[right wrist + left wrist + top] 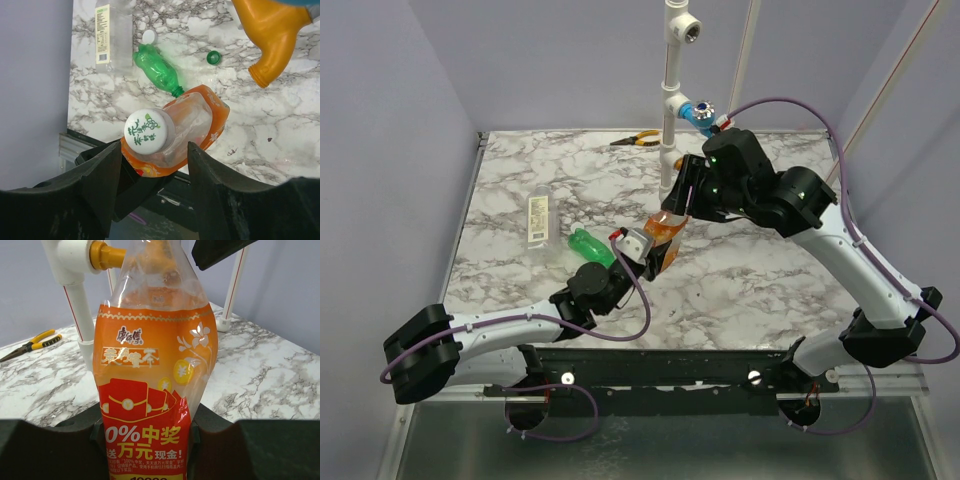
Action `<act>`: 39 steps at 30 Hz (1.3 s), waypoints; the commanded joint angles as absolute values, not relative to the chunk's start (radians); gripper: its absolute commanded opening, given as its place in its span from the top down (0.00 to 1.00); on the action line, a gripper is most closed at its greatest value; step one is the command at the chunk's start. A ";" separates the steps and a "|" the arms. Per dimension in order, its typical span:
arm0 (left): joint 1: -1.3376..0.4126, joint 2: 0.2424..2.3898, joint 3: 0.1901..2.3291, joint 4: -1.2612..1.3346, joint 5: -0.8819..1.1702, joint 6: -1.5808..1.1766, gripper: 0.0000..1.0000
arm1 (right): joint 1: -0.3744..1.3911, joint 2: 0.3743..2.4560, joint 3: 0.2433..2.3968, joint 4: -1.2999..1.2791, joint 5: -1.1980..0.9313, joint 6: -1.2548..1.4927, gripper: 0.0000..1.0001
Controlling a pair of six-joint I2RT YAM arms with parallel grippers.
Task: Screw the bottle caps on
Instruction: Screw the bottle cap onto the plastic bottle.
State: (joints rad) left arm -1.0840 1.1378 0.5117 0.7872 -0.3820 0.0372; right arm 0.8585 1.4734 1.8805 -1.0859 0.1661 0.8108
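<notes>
— Fingers (60, 450) of the left gripper (147, 432)?
— Clamped on the orange bottle's (150, 365) base, holding it cap-up, likely to brace it against twisting.
— The right gripper's (153, 165)?
— Apart, flanking its white cap (148, 131), touching nothing. The green bottle (159, 72) lay just beside it, uncapped.
</notes>
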 commanded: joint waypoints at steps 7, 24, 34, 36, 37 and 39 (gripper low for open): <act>-1.089 1.076 0.457 0.827 -0.323 0.005 1.00 | 0.866 1.370 1.833 -1.042 0.141 0.729 0.27; -1.089 0.932 0.392 0.768 -0.089 -0.044 1.00 | 0.867 1.382 1.949 -1.128 -0.086 0.415 0.32; -1.089 0.939 0.399 0.758 -0.057 -0.056 1.00 | 0.867 1.407 1.979 -1.164 -0.085 0.380 0.39; -1.088 0.941 0.399 0.756 -0.055 -0.055 1.00 | 0.867 1.407 1.983 -1.168 -0.087 0.380 0.43; -1.089 0.941 0.399 0.756 -0.055 -0.057 1.00 | 0.867 1.409 1.985 -1.170 -0.090 0.379 0.45; -1.089 0.943 0.399 0.755 -0.055 -0.058 1.00 | 0.867 1.412 1.984 -1.176 -0.095 0.378 0.47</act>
